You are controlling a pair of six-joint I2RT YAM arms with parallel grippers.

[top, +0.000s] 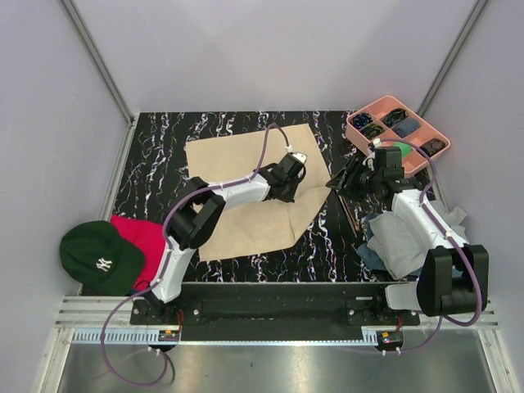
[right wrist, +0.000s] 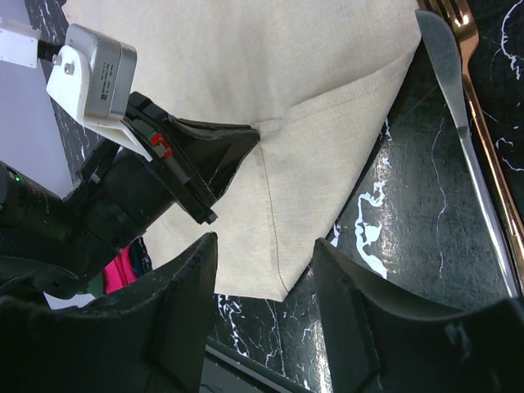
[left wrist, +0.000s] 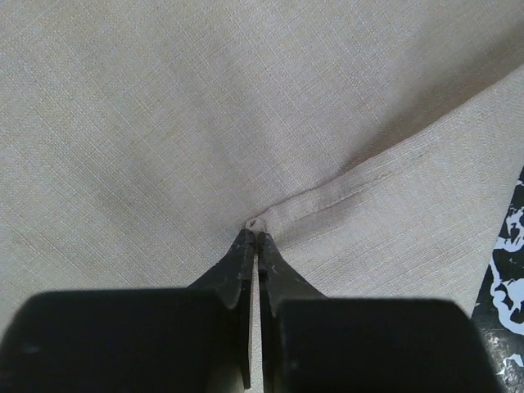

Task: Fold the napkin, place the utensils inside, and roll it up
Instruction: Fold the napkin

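Top external: green "NY" cap left of napkin

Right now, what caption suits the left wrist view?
Left gripper shut, pinching the beige napkin at a folded hem.

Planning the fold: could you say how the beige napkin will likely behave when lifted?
Probably floppy: the napkin creases where the left gripper pinches it. Likely light, since it looks like thin cloth, and its woven texture should grip rather than slip.

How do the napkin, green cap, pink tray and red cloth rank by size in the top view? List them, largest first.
1. napkin, clearly largest.
2. pink tray and green cap: look alike, unranked.
3. red cloth: smallest showing, partly hidden.
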